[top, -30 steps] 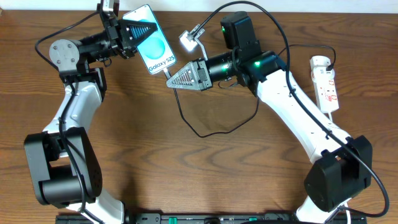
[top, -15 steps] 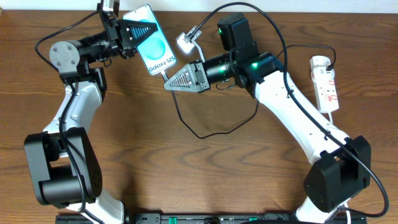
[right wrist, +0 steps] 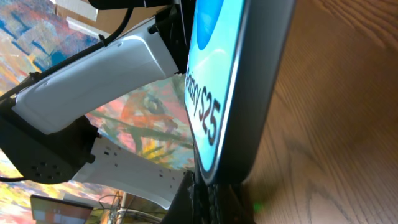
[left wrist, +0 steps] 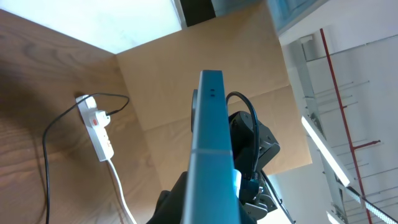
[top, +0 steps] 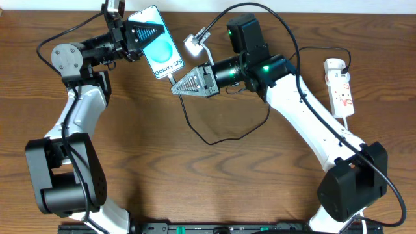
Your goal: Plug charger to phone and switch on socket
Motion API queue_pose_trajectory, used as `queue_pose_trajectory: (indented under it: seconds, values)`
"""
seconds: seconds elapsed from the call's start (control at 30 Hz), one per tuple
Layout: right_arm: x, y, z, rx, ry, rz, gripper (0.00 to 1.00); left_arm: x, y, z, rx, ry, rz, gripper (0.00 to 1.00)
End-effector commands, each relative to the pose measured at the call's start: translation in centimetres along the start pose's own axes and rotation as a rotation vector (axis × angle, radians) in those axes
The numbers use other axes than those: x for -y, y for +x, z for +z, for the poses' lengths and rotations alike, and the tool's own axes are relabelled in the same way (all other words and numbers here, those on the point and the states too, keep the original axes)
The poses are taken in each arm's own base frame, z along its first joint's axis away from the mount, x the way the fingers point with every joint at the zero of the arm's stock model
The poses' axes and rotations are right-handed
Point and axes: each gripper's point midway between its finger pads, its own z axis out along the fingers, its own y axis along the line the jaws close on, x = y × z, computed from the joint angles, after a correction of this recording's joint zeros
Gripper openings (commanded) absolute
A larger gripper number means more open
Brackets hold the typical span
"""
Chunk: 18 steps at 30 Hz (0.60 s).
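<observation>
While both tight, left tool (top: 153, 31) on phone (top: 166, 56), right tool (top: 177, 84) on charger (top: 195, 130).

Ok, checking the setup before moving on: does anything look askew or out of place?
Nothing spilled or damaged. Only the phone stands out: the left gripper holds it tilted, not flat, while the right gripper holds the charger at its lower edge.

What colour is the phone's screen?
Bright blue-cyan with a white band reading "Galaxy S25"; the phone shows best in the overhead view.

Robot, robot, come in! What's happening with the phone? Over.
Left tool shut on phone. Right tool shut on charger at phone's bottom edge. Socket untouched, far right.
</observation>
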Motion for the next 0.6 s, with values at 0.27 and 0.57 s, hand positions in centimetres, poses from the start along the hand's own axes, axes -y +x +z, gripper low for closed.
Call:
queue_pose_trajectory:
  seconds: [0.27,0.57]
  values:
    - [-0.32,-0.66,-0.8,0.021,0.007,-0.017,0.01,0.41,0.55,0.12,-0.035,-0.005,0.022,0.07]
    - [-0.09,-0.87,-1.24,0.03,0.013,-0.014,0.01,0.4,0.57,0.12,-0.036,-0.006,0.022,0.07]
